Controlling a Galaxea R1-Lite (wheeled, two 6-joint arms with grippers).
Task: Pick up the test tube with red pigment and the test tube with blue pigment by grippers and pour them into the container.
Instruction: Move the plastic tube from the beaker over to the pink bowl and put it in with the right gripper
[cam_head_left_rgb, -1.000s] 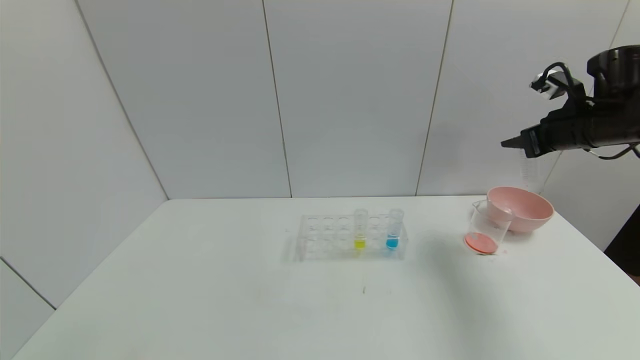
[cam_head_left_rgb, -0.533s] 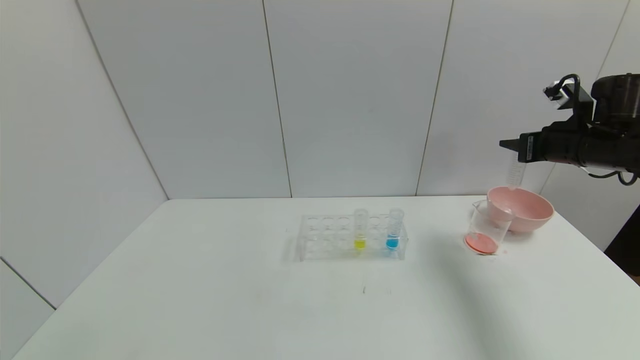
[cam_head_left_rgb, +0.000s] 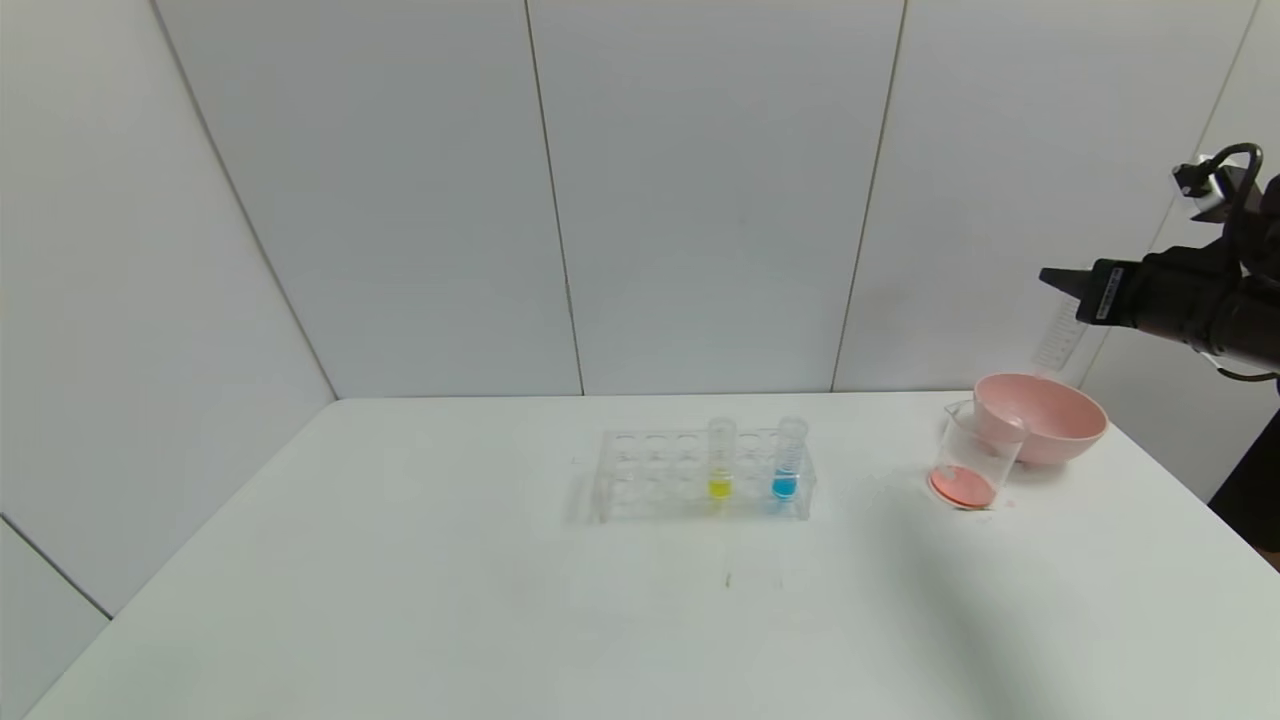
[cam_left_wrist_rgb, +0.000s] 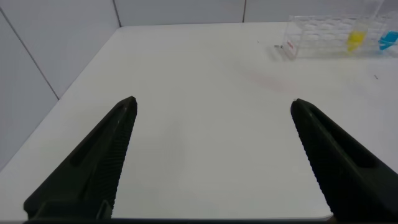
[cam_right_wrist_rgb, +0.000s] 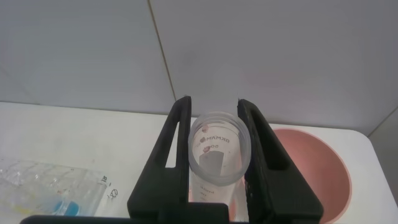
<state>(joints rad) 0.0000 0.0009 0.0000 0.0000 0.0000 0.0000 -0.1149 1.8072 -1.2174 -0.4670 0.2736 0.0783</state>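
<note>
My right gripper (cam_head_left_rgb: 1056, 279) is high at the far right, shut on a clear test tube (cam_head_left_rgb: 1058, 341) that hangs over the pink bowl. In the right wrist view the gripper (cam_right_wrist_rgb: 214, 103) clamps this tube (cam_right_wrist_rgb: 217, 147) near its rim. The tube looks empty apart from a few red drops on its wall. The container (cam_head_left_rgb: 975, 456), a small clear beaker, stands beside the bowl with orange-red liquid in its bottom. The test tube with blue pigment (cam_head_left_rgb: 788, 461) stands upright in the clear rack (cam_head_left_rgb: 650, 471). My left gripper (cam_left_wrist_rgb: 211, 106) is open over bare table, far from the rack.
A pink bowl (cam_head_left_rgb: 1042, 418) sits just behind the beaker near the table's right edge. A tube with yellow liquid (cam_head_left_rgb: 720, 462) stands in the rack, two holes left of the blue one. White wall panels close the back.
My right arm has drawn back to the right and its wrist has turned. The held tube stays above the pink bowl. Nothing on the table has moved.
</note>
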